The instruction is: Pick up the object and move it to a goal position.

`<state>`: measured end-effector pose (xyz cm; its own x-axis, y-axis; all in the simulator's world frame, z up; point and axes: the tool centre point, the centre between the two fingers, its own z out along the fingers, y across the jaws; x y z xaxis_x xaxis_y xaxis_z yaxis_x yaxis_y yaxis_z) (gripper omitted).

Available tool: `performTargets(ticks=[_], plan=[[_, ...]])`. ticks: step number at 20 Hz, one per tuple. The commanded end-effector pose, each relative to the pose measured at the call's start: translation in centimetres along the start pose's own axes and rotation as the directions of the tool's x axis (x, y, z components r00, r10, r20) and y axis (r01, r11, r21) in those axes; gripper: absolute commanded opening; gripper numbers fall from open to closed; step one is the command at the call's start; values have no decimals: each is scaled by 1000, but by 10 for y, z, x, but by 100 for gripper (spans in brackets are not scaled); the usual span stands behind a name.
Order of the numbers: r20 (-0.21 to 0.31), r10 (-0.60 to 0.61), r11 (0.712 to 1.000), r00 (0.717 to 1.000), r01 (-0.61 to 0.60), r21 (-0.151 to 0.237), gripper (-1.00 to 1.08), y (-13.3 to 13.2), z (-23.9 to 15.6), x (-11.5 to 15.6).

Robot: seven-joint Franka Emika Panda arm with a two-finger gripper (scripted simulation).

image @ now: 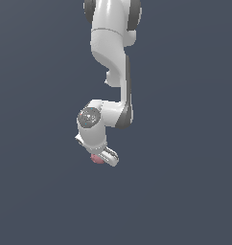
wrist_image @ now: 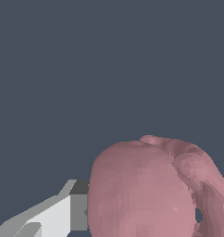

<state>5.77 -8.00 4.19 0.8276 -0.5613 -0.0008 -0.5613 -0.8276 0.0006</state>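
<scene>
Pink object point(wrist_image: 151, 190) clamped in claw point(image: 99, 158), plain dark slate-blue backdrop point(image: 185, 191) all around.

We see only a flat, dark slate-blue backdrop point(image: 36, 191) in both views. It bears no markings we can discern.

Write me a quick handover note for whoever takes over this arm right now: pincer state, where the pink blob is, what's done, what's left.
Pincer: at the small dusty-pink lumpy blob; the wrist view shows one grey finger right beside the blob, the other hidden, so a firm grip can't be confirmed.
Blob: at the fingertips, under the white arm's wrist.
Done: the pincer has reached the blob.
Left: confirm the grip, carry it to the goal. No goal marker shows in either view.
</scene>
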Motion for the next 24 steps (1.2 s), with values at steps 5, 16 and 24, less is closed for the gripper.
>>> performTargets(ticks=[5,16,24], plan=[[-1,-1,1000,1000,1,1,-100,-13,-18,-12],[-1,-1,1000,1000,1,1,-100,-69,-99,-68],[-2,0,1000,1000,0,0,-100,-118,-170,-114]])
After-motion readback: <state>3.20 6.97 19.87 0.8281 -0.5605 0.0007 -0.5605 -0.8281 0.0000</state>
